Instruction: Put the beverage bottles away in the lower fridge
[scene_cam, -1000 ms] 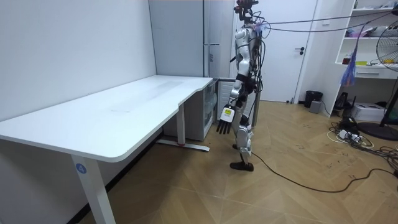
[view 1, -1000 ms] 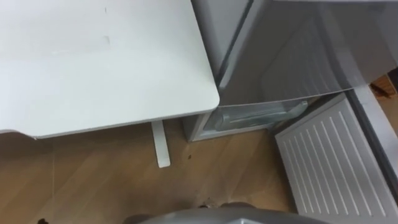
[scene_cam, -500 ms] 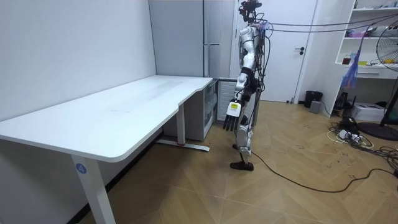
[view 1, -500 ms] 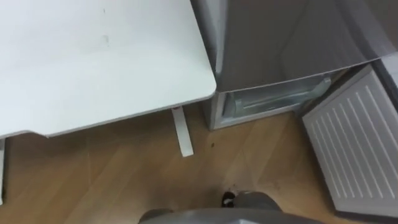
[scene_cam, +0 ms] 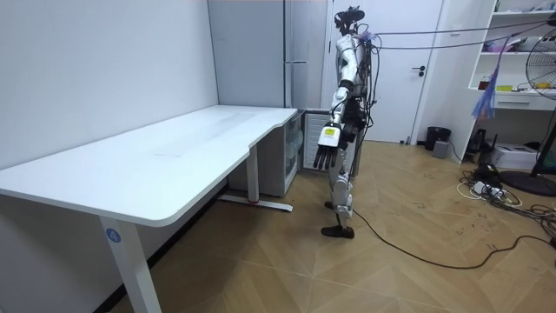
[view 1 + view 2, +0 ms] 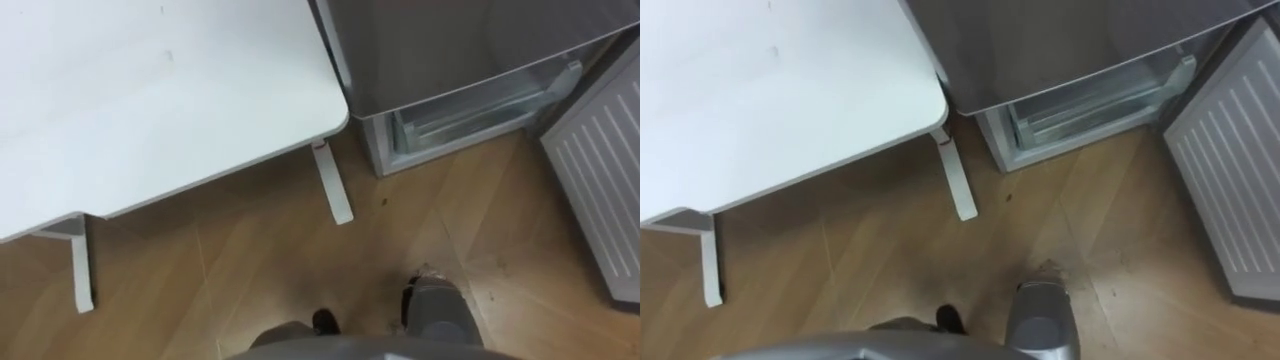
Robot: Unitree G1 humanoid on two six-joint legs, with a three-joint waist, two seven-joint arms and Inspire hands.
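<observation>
- The lower fridge (image 6: 462,118) is standing open at the top right of the eye views, and pale clear shelves or drawer fronts are showing inside it; I cannot tell what they are holding.
- Its lower door (image 6: 600,165) is swinging out to the robot's right, with the white ribbed inner face turned up toward the head camera.
- The grey upper door (image 6: 450,40) is sitting shut directly above the open compartment.
- The desk (image 6: 150,90) is filling the robot's left side, and its rounded corner is reaching just beside the fridge's left edge.
- A white desk foot (image 6: 333,185) is lying on the wooden floor (image 6: 230,270) just left of the open compartment, while a second desk leg (image 6: 80,265) is standing well apart at the far left.
- In the room view the robot is standing upright in front of the fridge, just right of the desk's far end.
- The left hand (image 5: 326,149) is hanging at its side, with the fingers pointing down, straight and loosely apart, holding nothing.
- Behind the robot, a white room door (image 5: 395,69), a small dark bin (image 5: 437,137) and a tangle of cables (image 5: 486,187) are lying well away from the fridge.
</observation>
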